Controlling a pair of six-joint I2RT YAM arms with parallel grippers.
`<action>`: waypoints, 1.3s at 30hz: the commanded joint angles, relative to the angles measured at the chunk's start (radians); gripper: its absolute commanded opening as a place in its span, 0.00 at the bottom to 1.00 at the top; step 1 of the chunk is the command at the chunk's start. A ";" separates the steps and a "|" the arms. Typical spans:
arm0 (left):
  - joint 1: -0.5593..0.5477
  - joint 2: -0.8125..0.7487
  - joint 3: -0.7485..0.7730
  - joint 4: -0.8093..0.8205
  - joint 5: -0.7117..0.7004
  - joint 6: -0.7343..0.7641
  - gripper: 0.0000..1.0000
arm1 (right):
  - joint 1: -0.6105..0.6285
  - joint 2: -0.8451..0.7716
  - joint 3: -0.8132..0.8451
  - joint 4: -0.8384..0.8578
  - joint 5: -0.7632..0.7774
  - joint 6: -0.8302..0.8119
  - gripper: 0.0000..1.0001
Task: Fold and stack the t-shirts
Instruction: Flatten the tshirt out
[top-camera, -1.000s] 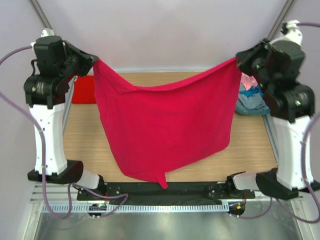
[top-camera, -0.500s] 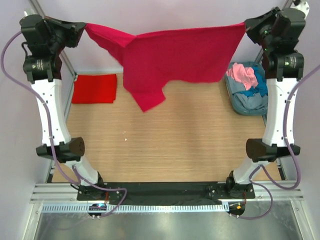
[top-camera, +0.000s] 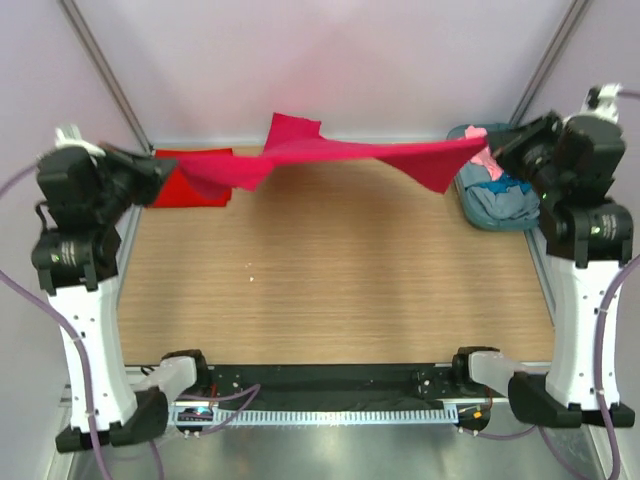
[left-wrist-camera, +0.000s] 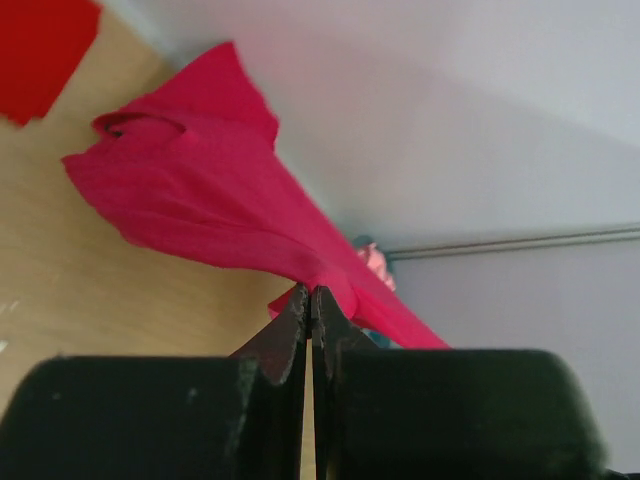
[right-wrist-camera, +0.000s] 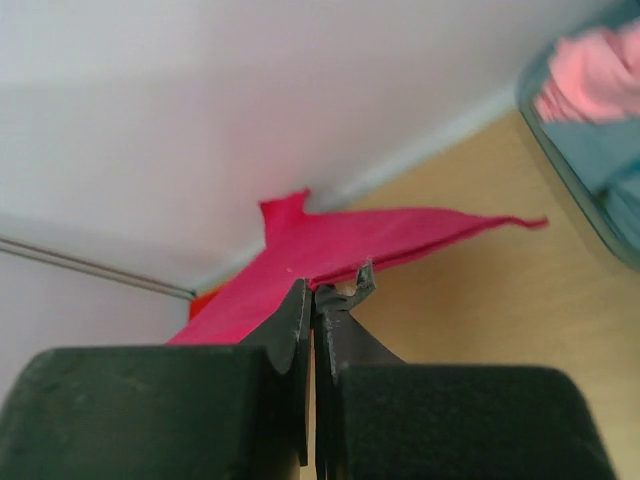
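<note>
A crimson t-shirt is stretched in the air between both grippers, high over the far part of the table. My left gripper is shut on its left end, also seen in the left wrist view with the cloth spreading away. My right gripper is shut on its right end; the right wrist view shows the cloth running out flat. A folded scarlet t-shirt lies on the table at the far left, partly behind the left gripper.
A grey-blue oval tub at the far right holds pink, blue and grey shirts; it also shows in the right wrist view. The wooden table ends at the back wall. Frame posts stand at the far corners.
Both arms have shifted a little and sunk slightly, still held high. The crimson shirt, which hung down like a curtain, is now stretched nearly flat and high over the far table.
</note>
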 joint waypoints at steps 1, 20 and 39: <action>-0.005 -0.121 -0.330 -0.172 -0.037 0.067 0.00 | 0.002 -0.118 -0.253 -0.214 0.072 0.034 0.01; -0.037 -0.419 -0.859 -0.484 -0.216 0.173 0.00 | 0.002 -0.402 -0.969 -0.495 0.098 0.066 0.01; -0.038 0.369 0.098 0.066 -0.296 -0.099 0.00 | -0.007 0.355 0.143 0.026 0.266 0.057 0.01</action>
